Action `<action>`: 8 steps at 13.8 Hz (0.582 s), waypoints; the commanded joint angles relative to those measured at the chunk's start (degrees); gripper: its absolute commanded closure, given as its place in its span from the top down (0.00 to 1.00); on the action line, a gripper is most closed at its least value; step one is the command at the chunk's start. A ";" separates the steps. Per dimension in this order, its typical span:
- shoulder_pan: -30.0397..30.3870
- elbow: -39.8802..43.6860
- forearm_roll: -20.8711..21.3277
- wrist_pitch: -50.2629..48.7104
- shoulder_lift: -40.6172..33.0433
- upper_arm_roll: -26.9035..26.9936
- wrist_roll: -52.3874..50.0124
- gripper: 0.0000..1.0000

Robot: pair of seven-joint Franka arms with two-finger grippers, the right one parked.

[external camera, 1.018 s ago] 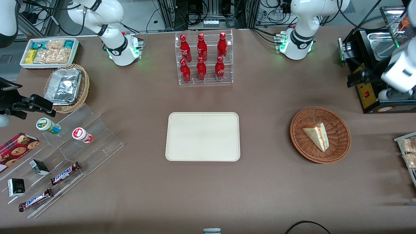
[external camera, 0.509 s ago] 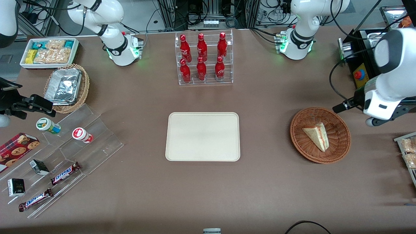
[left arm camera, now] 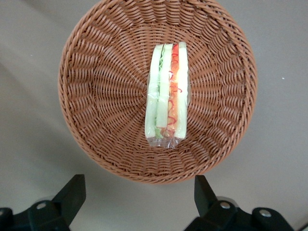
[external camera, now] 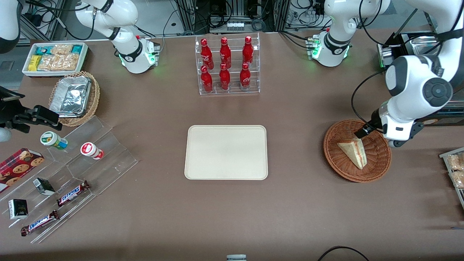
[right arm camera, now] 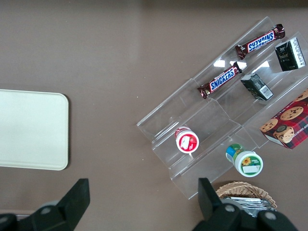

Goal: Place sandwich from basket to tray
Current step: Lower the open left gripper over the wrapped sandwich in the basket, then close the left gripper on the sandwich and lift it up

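Snack bin (external camera: pixel 54 58): at your ten o'clock on the front view, a white bin filled with packets.
Tan wicker basket (external camera: pixel 95 99): just nearer the front camera than the bin; it holds a foil container (external camera: pixel 70 96).
Clear stepped stand (external camera: pixel 90 170): at your eight o'clock; you see two small lidded cups (external camera: pixel 53 140) on its upper step, and two Snickers bars (external camera: pixel 72 193) and small dark boxes lower down. A cookie box (external camera: pixel 20 164) lies beside it.
Bottle rack (external camera: pixel 228 65): at twelve o'clock, a clear rack holding six red bottles in two rows of three.
Tray (external camera: pixel 226 152): cream-white, flat on the table's middle, nothing on it. You also catch its edge (right arm camera: pixel 33 130) in the right wrist view.
Basket (external camera: pixel 380 159): at your three o'clock, toward the working arm's end, well apart from the tray. Nearly all of it shows in the left wrist view.
Sandwich (external camera: pixel 353 151): lies in the basket, wrapped in clear film. In the wrist view you see its cut edge (left arm camera: pixel 167 94) up, with pale bread, green and red-orange layers.
Gripper (left arm camera: pixel 137 202): poised above the basket, over the rim nearest the working arm. Its fingers (left arm camera: pixel 72 192) are spread wide, holding nothing, clear of the sandwich.
Foil tray of snacks (external camera: pixel 455 170): at the edge, at your four o'clock.
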 commanded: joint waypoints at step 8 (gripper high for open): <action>-0.21 -1.83 0.20 10.79 5.21 0.18 -2.62 1.00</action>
